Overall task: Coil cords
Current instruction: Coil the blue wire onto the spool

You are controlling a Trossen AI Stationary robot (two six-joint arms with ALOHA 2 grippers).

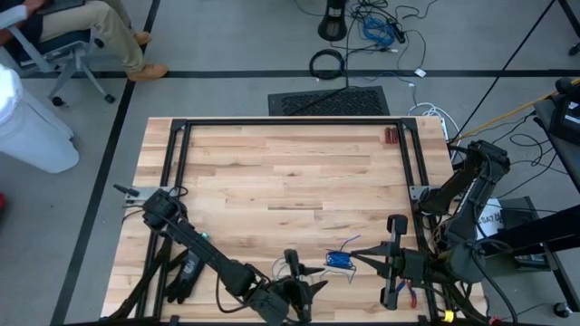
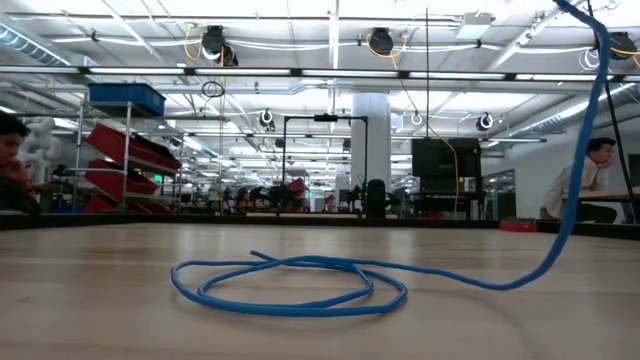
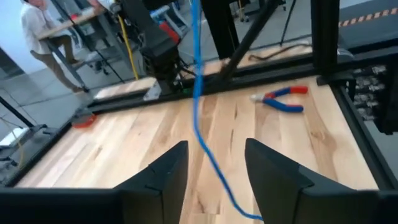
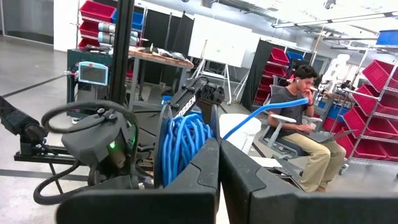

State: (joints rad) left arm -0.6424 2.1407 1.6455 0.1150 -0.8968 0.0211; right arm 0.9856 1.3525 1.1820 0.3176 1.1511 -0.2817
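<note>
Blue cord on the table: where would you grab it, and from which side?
Probably the raised strand of the blue cord, from the side. In the left wrist view it hangs clear of the wood between the left gripper's open fingers, so they could close across it. The flat loop gives less clearance.

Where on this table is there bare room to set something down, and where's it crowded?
The wide wood from the far frame bar down to mid-table is free. The near edge is crowded: left gripper, blue cord, right gripper shut on it, red-handled pliers and a black glove.
</note>
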